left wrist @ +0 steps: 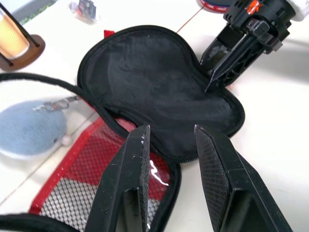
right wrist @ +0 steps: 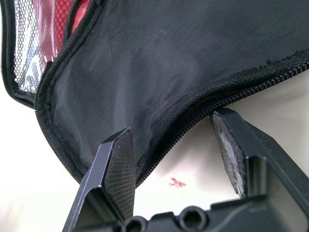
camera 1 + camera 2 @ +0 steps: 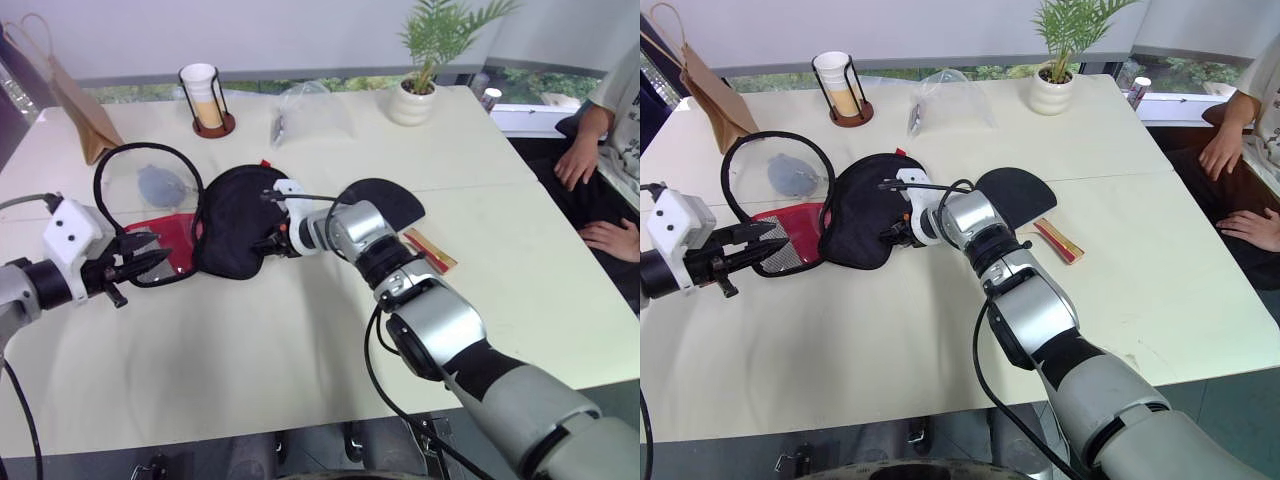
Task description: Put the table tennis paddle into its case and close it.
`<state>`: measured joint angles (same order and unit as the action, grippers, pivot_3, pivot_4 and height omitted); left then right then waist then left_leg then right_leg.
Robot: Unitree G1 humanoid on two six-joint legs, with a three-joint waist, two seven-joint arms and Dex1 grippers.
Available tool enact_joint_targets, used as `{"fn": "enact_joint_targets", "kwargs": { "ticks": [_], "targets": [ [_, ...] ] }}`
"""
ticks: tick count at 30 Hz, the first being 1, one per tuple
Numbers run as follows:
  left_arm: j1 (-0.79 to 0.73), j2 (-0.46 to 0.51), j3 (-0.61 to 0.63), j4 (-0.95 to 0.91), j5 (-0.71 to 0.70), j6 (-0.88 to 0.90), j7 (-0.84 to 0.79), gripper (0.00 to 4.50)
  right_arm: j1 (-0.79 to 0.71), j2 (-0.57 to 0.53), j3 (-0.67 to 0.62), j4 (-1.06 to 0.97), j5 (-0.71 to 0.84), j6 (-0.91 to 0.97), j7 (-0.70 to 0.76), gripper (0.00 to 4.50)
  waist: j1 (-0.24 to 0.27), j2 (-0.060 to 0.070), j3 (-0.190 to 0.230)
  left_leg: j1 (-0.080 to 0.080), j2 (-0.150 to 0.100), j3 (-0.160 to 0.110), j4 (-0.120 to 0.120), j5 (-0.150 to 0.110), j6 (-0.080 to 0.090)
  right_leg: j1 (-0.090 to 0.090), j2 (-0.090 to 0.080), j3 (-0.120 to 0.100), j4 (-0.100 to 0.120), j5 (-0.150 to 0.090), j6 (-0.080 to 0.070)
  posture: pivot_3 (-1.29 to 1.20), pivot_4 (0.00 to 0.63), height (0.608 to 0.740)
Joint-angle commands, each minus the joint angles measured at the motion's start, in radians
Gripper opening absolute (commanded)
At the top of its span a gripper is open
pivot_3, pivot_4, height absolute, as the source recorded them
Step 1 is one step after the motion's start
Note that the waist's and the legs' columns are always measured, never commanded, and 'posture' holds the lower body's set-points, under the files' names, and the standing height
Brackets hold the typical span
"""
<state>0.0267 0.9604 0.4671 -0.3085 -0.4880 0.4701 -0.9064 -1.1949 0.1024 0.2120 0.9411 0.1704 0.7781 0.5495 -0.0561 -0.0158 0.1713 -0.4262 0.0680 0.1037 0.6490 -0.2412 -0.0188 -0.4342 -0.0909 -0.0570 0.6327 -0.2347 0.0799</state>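
The case (image 3: 235,230) lies unzipped on the tabletop (image 3: 300,350), its soft fabric likely to sag, so its zip edge looks the best hold. The closing right gripper (image 2: 176,159) straddles that edge; the left gripper (image 1: 171,159) hovers parted, empty. The paddle (image 3: 385,200), stiff and light, lies behind the right arm.

You see one open black fabric paddle-shaped case (image 3: 235,220), one black-faced wooden-handled paddle (image 3: 385,200), one small potted green plant (image 3: 415,95).
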Motion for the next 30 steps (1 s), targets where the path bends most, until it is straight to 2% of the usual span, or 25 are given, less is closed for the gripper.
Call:
{"fn": "enact_joint_targets", "kwargs": {
  "ticks": [1,2,6,12,16,24,30],
  "targets": [
    [-0.007,0.014,0.048,-0.013,0.01,-0.021,0.004,1.44,0.024,0.019,0.002,0.02,-0.039,-0.003,-0.032,2.19,-0.003,0.0,0.0,0.0,0.0,0.0,0.0,0.0,0.0,0.0,0.0,0.0,0.0,0.0,0.0,0.0,0.15,0.74],
    [-0.008,0.014,0.049,-0.012,0.012,-0.023,0.004,1.44,0.036,0.022,0.011,0.016,-0.053,-0.014,-0.038,1.85,-0.005,0.0,0.0,0.0,0.0,0.0,0.0,0.0,0.0,0.0,0.0,0.0,0.0,0.0,0.0,0.0,0.15,0.74],
    [-0.011,0.014,0.051,-0.009,0.021,-0.03,0.006,1.44,0.075,0.027,0.033,-0.014,-0.089,-0.02,-0.038,0.03,-0.011,-0.001,0.0,0.0,0.0,0.0,0.0,0.0,0.0,0.0,0.0,0.0,0.0,0.0,0.0,0.0,0.15,0.74],
    [-0.023,0.011,0.041,0.014,0.042,-0.058,0.007,1.44,0.139,-0.004,0.071,-0.106,-0.135,-0.001,-0.027,0.03,-0.012,0.0,-0.001,0.0,0.0,0.0,-0.001,0.0,0.0,0.0,0.0,0.0,0.0,0.0,0.0,0.0,0.15,0.74],
    [-0.031,0.008,0.036,0.024,0.051,-0.07,0.009,1.44,0.189,-0.059,0.075,-0.242,-0.129,0.084,-0.001,0.03,-0.001,-0.001,-0.001,0.0,0.0,0.0,0.0,0.0,0.0,0.001,-0.001,0.0,0.0,0.0,0.0,0.0,0.15,0.74],
    [-0.043,-0.001,0.014,0.037,0.062,-0.087,0.011,1.44,0.381,-0.305,0.06,-0.714,-0.073,0.354,0.061,0.03,0.046,-0.001,-0.001,0.0,-0.003,0.0,0.0,0.0,0.0,0.002,-0.005,-0.001,-0.003,-0.002,-0.004,0.0,0.15,0.74],
    [-0.064,-0.006,-0.016,0.051,0.069,-0.095,0.004,1.44,0.479,-0.438,0.023,-0.957,-0.008,0.513,0.06,0.03,0.045,-0.002,-0.002,0.0,-0.003,0.0,0.0,0.0,0.0,0.002,-0.005,-0.001,-0.003,-0.002,-0.004,0.0,0.15,0.74]
  ]
}}
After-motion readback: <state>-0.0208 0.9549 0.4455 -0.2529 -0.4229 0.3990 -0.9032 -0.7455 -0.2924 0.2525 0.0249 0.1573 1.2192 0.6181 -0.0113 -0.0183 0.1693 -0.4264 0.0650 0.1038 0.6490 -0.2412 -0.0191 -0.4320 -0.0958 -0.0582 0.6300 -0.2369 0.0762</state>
